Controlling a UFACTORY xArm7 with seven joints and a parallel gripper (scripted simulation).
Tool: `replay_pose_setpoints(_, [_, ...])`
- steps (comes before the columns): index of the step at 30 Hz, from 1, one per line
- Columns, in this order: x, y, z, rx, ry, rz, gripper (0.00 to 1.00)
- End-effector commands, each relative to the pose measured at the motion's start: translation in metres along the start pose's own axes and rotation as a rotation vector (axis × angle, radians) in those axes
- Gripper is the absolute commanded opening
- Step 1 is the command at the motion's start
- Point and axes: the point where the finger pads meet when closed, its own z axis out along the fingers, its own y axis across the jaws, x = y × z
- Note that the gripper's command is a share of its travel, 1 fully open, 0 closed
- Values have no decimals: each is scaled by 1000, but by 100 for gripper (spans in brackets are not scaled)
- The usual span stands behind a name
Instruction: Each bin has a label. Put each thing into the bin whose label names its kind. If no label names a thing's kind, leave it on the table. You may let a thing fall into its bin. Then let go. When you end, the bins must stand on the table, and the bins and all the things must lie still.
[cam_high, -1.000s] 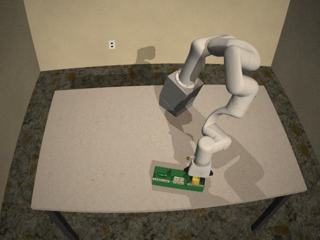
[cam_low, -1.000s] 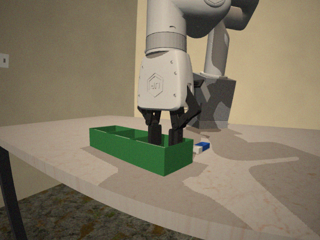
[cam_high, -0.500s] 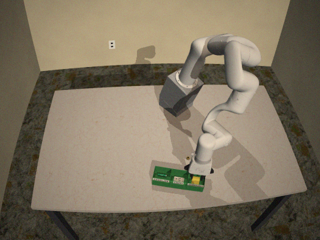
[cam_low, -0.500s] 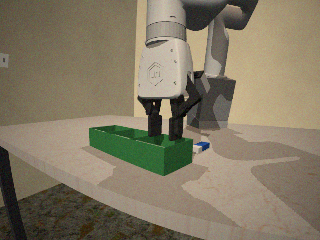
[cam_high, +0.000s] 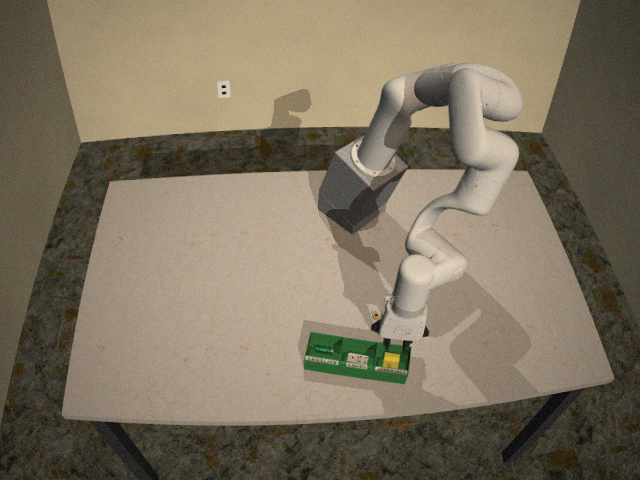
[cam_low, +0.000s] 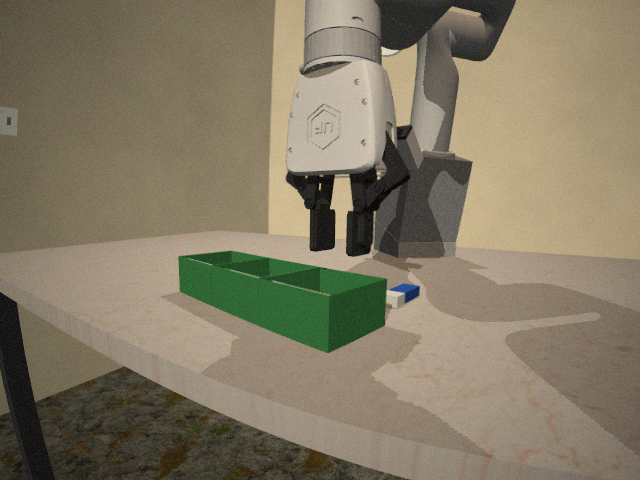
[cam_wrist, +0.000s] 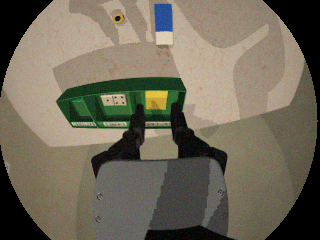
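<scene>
A green three-bin box (cam_high: 337, 368) (cam_low: 289, 305) (cam_wrist: 120, 85) stands on the table, with labels too blurred to read surely. A yellow block (cam_high: 391, 360) (cam_wrist: 156, 96) lies in the bin at its right end. A white domino (cam_high: 357, 358) (cam_wrist: 114, 100) lies in the middle bin, and a small green thing (cam_high: 324, 348) (cam_wrist: 76, 100) in the left bin. A brass ring or nut (cam_high: 375, 315) (cam_wrist: 118, 18) and a blue-and-white eraser (cam_low: 408, 290) (cam_wrist: 163, 22) lie on the table behind the box. My gripper (cam_high: 396, 346) (cam_low: 340, 251) (cam_wrist: 157, 111) is partly open and empty, above the right bin.
The arm's grey base block (cam_high: 351, 191) (cam_low: 434, 206) stands at the back of the table (cam_high: 196, 289) (cam_low: 516, 372). The table's front edge runs a short way in front of the box.
</scene>
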Motion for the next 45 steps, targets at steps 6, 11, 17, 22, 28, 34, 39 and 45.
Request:
replay_pose_setpoints(6, [59, 7, -5, -4, -6, -16, 38])
replay_pose_setpoints(11, [100, 12, -7, -4, -6, -16, 38])
replay_pose_setpoints(17, [117, 14, -7, -4, -5, -16, 38])
replay_pose_setpoints(22, [115, 14, -7, -4, -5, -16, 38])
replay_pose_setpoints(28, [113, 13, -7, -4, -5, -16, 38])
replay_pose_setpoints(34, [111, 13, -7, -4, -5, -16, 38])
replay_pose_setpoints(39, [110, 13, -7, -4, -5, -16, 38])
replay_pose_setpoints(45, [110, 13, -7, -4, -5, -16, 38])
